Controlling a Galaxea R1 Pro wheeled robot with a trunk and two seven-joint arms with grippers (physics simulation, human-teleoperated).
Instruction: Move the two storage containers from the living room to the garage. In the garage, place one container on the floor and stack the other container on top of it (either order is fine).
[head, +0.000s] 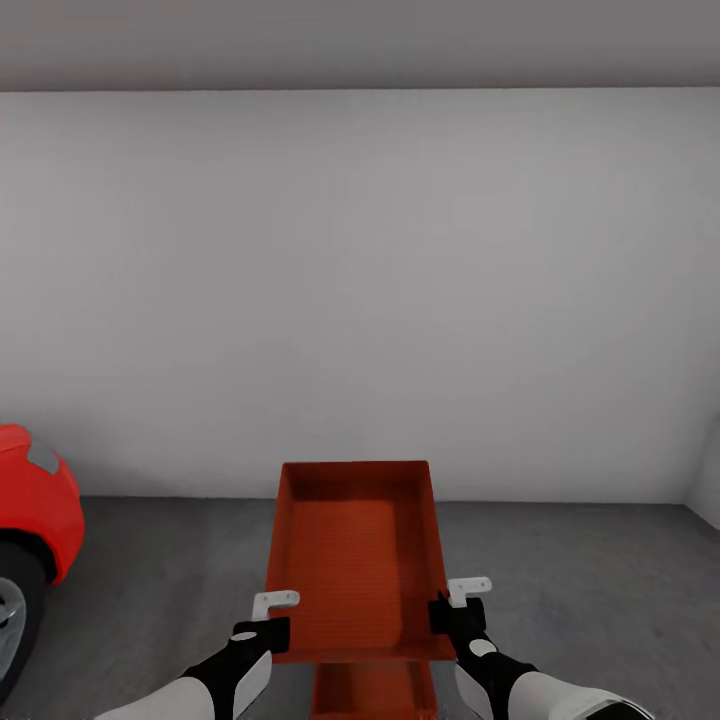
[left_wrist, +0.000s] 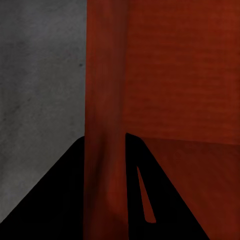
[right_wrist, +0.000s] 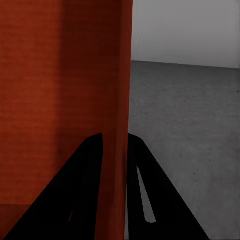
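Bins come first: the lower bin (head: 373, 688) shows between the forearms, beneath the upper bin (head: 357, 560), whether touching I cannot tell. The left gripper (head: 262, 628) pinches the upper bin's left wall (left_wrist: 105, 165), one finger on each side, and the right gripper (head: 455, 612) clamps its right wall (right_wrist: 115, 150) likewise. Beyond lie the grey floor (head: 580, 590), a red car (head: 35, 520) at left, and a white wall (head: 360, 290).
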